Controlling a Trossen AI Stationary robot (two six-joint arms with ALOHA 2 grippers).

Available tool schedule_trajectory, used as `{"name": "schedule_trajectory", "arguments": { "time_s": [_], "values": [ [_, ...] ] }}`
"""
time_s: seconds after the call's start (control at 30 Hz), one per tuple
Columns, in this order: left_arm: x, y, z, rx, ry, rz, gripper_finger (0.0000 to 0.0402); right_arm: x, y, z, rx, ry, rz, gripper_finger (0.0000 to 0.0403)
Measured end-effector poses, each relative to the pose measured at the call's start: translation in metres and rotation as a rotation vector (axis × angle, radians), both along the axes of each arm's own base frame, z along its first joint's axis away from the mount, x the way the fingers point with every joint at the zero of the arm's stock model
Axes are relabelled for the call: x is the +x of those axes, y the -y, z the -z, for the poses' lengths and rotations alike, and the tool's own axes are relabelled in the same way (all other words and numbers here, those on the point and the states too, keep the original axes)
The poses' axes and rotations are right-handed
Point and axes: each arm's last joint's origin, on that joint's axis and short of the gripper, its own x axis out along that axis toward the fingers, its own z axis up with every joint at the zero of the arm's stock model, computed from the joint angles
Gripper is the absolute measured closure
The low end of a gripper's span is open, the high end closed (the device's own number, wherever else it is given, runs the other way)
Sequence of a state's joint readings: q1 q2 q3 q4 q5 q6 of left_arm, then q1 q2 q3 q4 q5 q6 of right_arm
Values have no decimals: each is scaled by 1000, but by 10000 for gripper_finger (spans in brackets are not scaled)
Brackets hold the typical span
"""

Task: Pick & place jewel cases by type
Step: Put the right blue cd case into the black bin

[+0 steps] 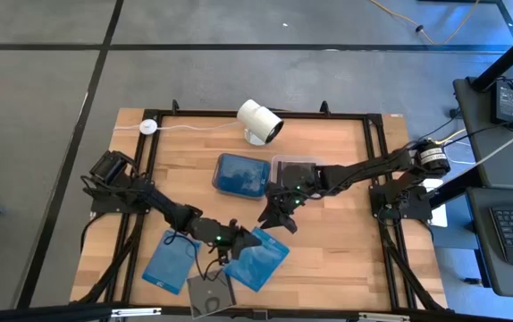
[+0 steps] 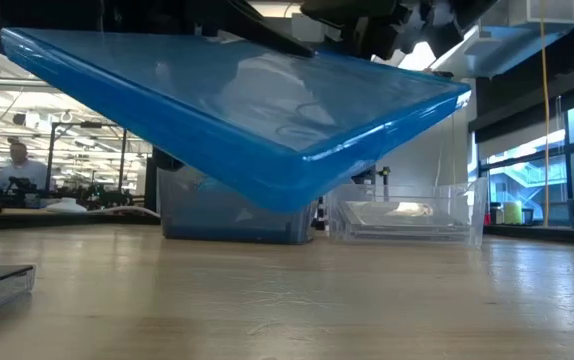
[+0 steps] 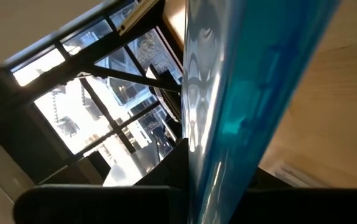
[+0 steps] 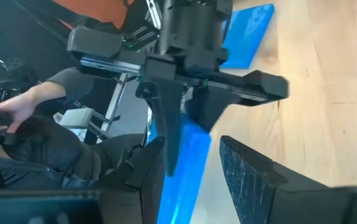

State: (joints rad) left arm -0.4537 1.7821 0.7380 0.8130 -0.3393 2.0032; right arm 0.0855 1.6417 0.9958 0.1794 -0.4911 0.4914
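Gripping a blue jewel case (image 1: 258,258) aloft above the tabletop (image 1: 346,241) near 6 o'clock, left pincer (image 1: 232,243) clenched on its edge. Might have slipped, held only at the rim. Tilted, long axis toward 1 o'clock. Right pincer (image 1: 277,217) spread, near centre.

Blue jewel case (image 1: 258,258) tilted, airborne

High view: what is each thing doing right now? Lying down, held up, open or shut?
lifted blue jewel case: in the air, tilted.
left gripper: shut on the lifted case.
right gripper: open, holding nothing.
second blue jewel case: flat on the table.
dark jewel case: flat at the table's edge.
blue tub: upright.
clear tub: upright.
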Motion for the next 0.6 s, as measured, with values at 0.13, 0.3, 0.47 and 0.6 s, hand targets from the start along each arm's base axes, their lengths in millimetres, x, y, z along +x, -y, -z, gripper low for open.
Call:
{"name": "schedule_trajectory", "arguments": {
  "time_s": [0.13,0.3,0.47,0.6],
  "values": [
    [2,-3,0,9,1,-4,363,0,-2,0,1,5,-5,245],
    [4,-8,0,69,6,-6,363,1,0,0,3,-15,73,245],
    [4,-8,-2,100,28,-13,363,0,-1,1,28,-39,41,245],
    [5,-8,-6,87,64,-13,363,-4,-5,6,21,-100,30,245]
  ]
}}
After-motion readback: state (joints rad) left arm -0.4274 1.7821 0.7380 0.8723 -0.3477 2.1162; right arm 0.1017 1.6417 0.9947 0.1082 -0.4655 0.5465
